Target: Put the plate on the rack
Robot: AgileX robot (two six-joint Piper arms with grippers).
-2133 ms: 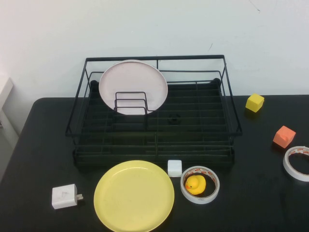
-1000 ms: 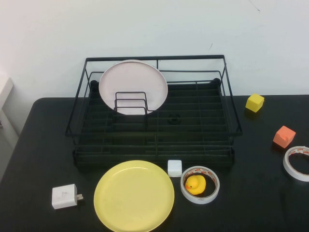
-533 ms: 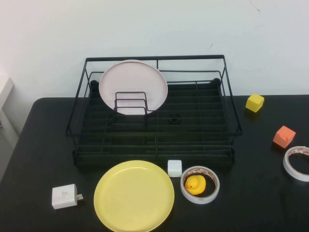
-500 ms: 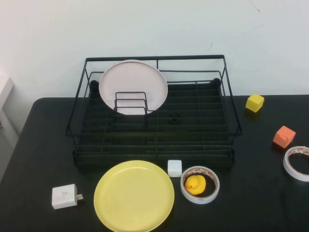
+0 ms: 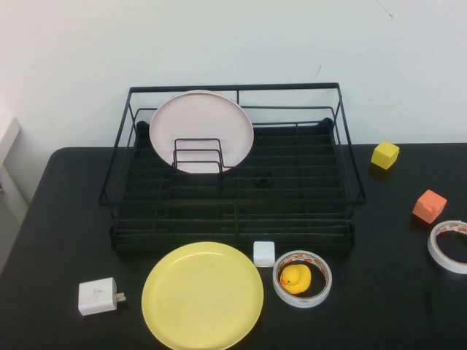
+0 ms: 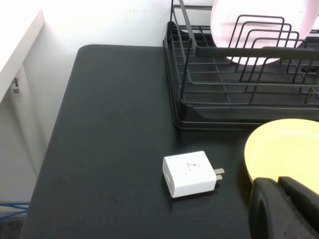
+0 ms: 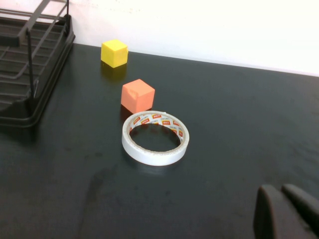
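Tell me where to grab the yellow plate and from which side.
Grip the yellow plate by its raised rim on its left edge, probably with the left hand, hanging nearby. It lies flat. The right hand hangs farther off.

**Both claws low over the table, off the high view**

The left claw (image 6: 286, 209) shows only in its own wrist view, as dark fingertips pressed together just above the table (image 6: 109, 149). The right claw (image 7: 286, 211) likewise hangs low over the table, its fingertips together, gripping nothing.
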